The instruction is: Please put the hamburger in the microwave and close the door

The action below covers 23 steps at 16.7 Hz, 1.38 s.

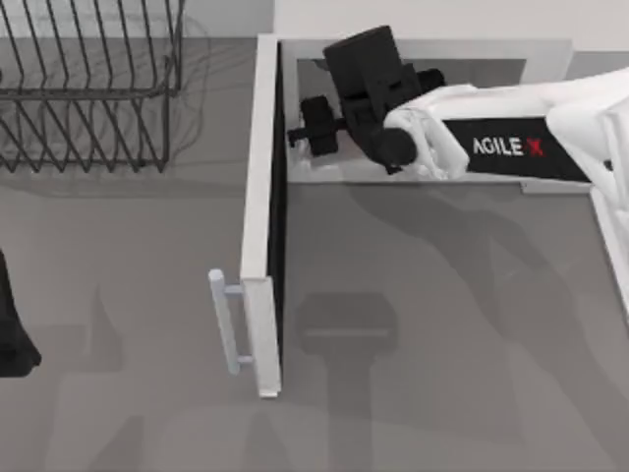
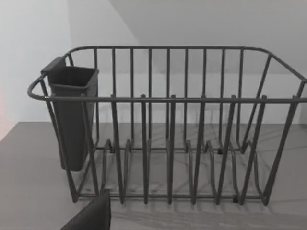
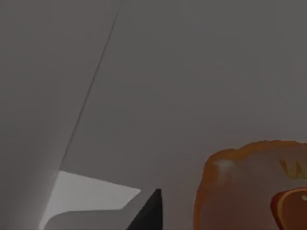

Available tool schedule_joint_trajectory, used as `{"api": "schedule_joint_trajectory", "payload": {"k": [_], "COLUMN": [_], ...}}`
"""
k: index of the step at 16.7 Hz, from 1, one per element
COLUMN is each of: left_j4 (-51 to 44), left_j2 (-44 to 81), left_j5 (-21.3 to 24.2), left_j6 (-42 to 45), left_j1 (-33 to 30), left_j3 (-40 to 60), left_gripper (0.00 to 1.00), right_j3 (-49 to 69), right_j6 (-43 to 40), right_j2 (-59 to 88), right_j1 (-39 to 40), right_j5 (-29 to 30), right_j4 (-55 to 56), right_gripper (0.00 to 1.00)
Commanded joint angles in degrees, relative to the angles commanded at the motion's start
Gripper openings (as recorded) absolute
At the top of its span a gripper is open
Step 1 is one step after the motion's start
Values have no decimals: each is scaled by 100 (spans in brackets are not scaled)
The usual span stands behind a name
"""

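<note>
Right arm: your white AgileX arm reaches from the right side of the bench into the microwave (image 1: 550,54), which stands at the back right.
Right claw: the right claw (image 1: 316,126) is inside the pale cavity, close to the hinge side; you cannot tell from these views whether its jaws are wide, narrow or holding anything. A dark fingertip (image 3: 149,211) shows in the right wrist view.
Hamburger: the hamburger (image 3: 254,187) sits right in front of the right wrist camera, an orange-brown bun against the grey inner walls of the cavity; you cannot tell whether the claw touches it.
Door: the door (image 1: 261,216) stands fully open, swung out toward the front of the bench, dark face turned to the right, with its handle (image 1: 226,323) at the free edge.
Left arm: your left claw (image 1: 12,334) is parked at the left edge of the bench, its jaw state not readable.
Dish rack: a black wire dish rack (image 2: 172,143) stands at the back left, with a dark cutlery cup (image 2: 72,120) hung on one end.
</note>
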Motion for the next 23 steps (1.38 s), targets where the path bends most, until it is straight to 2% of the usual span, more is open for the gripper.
{"api": "schedule_joint_trajectory", "payload": {"k": [5, 15, 23], "left_j4": [0, 0, 0], "left_j2": [0, 0, 0], "left_j5": [0, 0, 0], "left_j6": [0, 0, 0], "left_j1": [0, 0, 0], "left_j3": [0, 0, 0], "left_gripper": [100, 100, 100], "right_j3": [-790, -3356, -4477], "right_j6": [272, 1041, 1335], "right_j2": [-695, -2203, -2414], "right_j1": [366, 1352, 1714], "right_j5": [265, 965, 1184], "right_j4": [332, 1014, 1130], "right_gripper": [100, 100, 100]}}
